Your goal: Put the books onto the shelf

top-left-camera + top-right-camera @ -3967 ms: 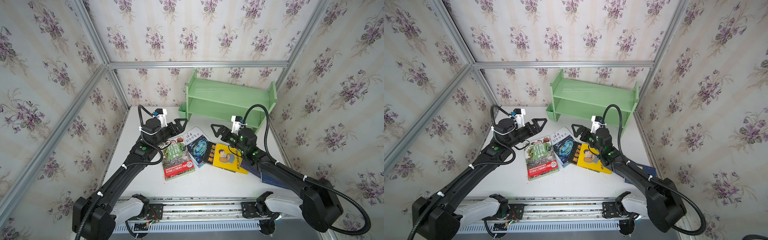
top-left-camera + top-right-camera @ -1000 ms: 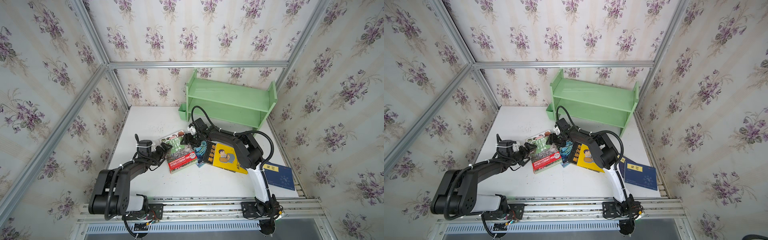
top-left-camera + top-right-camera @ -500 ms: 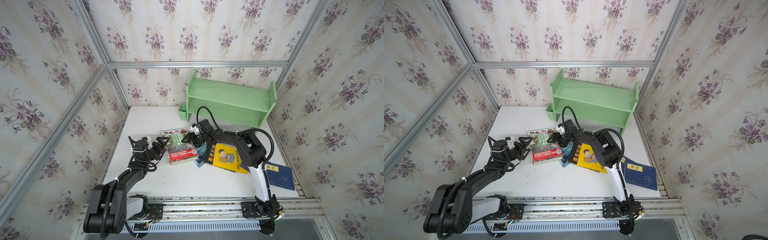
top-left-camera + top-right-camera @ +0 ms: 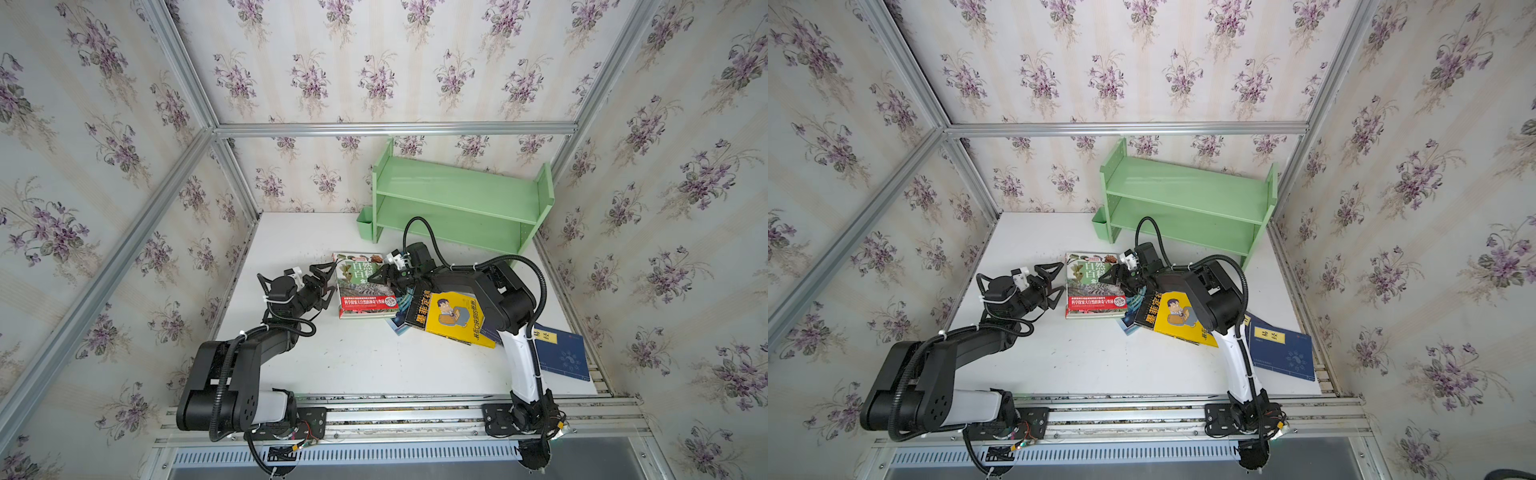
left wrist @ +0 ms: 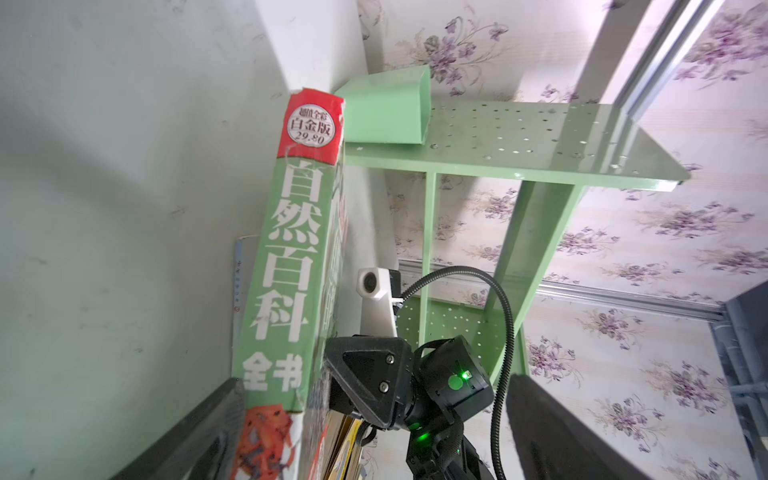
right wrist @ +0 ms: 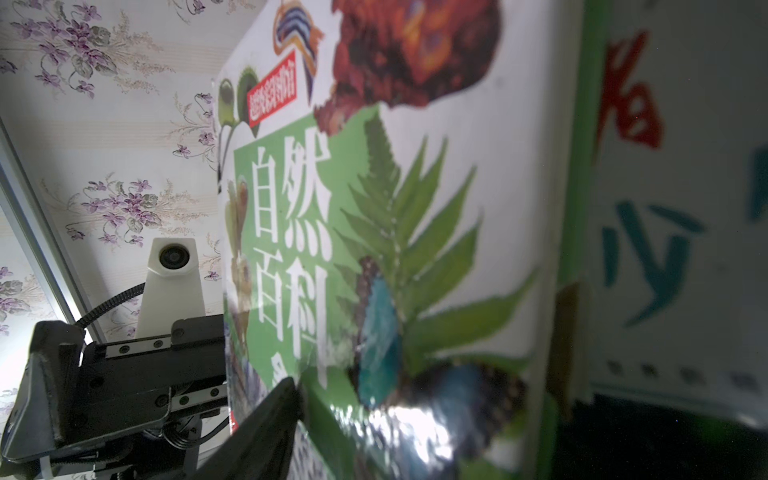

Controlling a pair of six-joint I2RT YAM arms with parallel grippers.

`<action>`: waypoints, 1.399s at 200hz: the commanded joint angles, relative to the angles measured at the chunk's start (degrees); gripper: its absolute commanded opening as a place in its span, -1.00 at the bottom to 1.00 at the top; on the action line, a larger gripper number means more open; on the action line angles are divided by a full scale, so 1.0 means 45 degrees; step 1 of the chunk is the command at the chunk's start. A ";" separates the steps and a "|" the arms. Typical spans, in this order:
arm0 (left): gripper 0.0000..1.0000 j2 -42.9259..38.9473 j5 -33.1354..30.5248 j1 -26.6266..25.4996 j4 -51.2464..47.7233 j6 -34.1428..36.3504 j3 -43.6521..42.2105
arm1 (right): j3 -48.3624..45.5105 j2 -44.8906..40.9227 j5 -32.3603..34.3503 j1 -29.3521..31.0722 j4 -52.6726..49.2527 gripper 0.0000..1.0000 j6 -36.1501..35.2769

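Flanking thick green nature-cover paperback w/ red band (image 4: 362,291), lying flat on white surface (image 4: 374,361).
Left jaws spread wide just beside spine; right jaws at opp. edge, one tip on cover, grip can't be told. Pale green metal shelf (image 4: 457,195) stands behind.

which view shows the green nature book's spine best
Left wrist: the green nature book turns its spine to it, title readable. Both top views show its front cover from above; right wrist, that cover close up.

The left fingers (image 4: 1047,269) gape beside the green book (image 4: 1090,291).
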 commanded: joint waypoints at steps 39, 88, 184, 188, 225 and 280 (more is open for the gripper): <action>0.99 0.0284 0.0988 -0.0142 -0.7003 0.4293 0.2026 | -0.1763 -0.0743 -0.0004 -0.0503 0.1521 0.14 0.1788; 0.99 0.0702 0.0232 -0.0029 -0.7705 0.4892 0.1878 | -0.1739 -0.0968 0.0057 -0.0497 0.1145 0.08 0.1493; 0.99 0.1754 -0.1370 -0.0336 -1.1431 0.7165 0.3597 | -0.0329 -0.1019 0.1794 -0.0215 -0.4109 0.33 -0.2424; 0.99 0.1841 -0.1393 -0.0418 -1.1398 0.7165 0.3650 | -0.0276 -0.0979 0.1742 -0.0223 -0.4080 0.34 -0.2438; 0.99 0.2701 -0.0288 -0.0822 -1.0750 0.7060 0.4045 | -0.0185 -0.0668 0.0926 0.0384 -0.3462 0.47 -0.2308; 0.99 0.3151 0.0774 -0.0824 -0.9740 0.6671 0.4086 | -0.0651 -0.1119 -0.0848 0.0395 -0.0530 0.42 -0.0536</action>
